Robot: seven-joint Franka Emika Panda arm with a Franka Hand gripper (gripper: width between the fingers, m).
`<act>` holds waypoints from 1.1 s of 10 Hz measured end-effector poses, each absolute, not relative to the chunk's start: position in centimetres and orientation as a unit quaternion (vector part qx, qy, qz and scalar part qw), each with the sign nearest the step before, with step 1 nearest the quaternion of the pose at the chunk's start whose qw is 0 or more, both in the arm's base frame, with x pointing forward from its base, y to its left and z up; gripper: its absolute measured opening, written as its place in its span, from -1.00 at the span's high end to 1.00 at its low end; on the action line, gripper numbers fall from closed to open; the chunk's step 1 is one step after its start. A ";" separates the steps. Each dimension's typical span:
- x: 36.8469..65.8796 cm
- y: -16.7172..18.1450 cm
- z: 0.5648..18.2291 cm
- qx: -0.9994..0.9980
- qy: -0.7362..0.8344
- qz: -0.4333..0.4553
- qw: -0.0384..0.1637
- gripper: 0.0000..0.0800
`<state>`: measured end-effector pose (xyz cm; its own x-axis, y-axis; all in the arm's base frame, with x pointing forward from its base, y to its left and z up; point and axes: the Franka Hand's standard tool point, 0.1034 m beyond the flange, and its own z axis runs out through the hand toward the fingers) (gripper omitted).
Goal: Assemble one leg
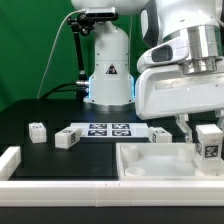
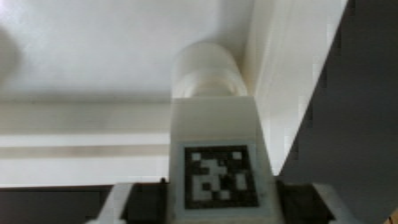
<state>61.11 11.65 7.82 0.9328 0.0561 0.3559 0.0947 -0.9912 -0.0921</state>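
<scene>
While the claw (image 2: 217,203) pinches the leg (image 1: 209,142) at its tagged end above the white tray part (image 1: 150,168) at the exterior view's right, judge it light, rigid and smooth-faced, best clamped squarely across flat opposite sides.

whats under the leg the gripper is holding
The large white tray part lies under the leg held in the gripper, near one tray wall. Whether the leg's rounded tip touches it is hidden by the leg itself.
</scene>
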 end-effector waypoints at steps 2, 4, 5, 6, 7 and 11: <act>60.4 11.6 7.3 -0.981 -0.042 -0.184 0.052 0.27; 60.4 11.6 7.4 -0.980 -0.041 -0.187 0.052 0.27; 60.4 11.6 7.4 -0.980 -0.041 -0.187 0.052 0.04; 60.4 11.6 7.4 -0.980 -0.041 -0.187 0.052 -0.31; 60.4 11.6 7.4 -0.980 -0.041 -0.187 0.052 -0.53; 60.4 11.6 7.4 -0.980 -0.041 -0.187 0.052 -0.62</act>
